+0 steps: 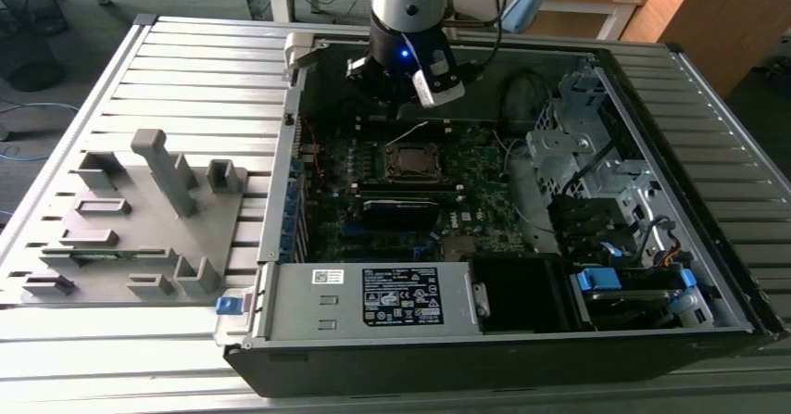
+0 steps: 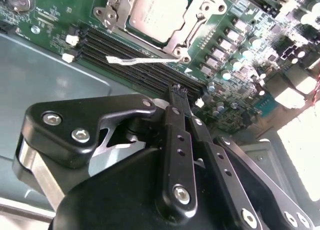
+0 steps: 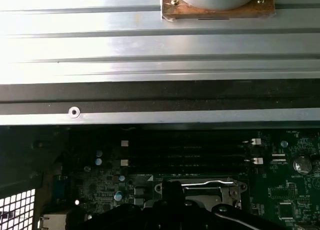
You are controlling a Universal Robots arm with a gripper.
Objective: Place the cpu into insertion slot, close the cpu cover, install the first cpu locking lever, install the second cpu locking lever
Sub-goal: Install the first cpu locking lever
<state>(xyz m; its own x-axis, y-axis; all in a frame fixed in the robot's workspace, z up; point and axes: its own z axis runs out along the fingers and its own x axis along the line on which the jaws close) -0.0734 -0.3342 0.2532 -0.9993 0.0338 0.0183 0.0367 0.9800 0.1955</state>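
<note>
The cpu lies flat in the insertion slot on the green motherboard, its dull silver top showing. The cpu cover, a silver frame, lies down around it. A thin silver locking lever sticks up at an angle from a corner of the socket, and it also appears in the first wrist view. My gripper hangs just above the board beside the socket, black fingers pressed together with nothing between them. In the exterior view the gripper sits over the far edge of the socket.
The open computer case holds a white-labelled power supply box at the front, drive cages on the exterior view's right, and black memory slots next to the socket. A grey fixture tray lies on the slatted table at the exterior view's left.
</note>
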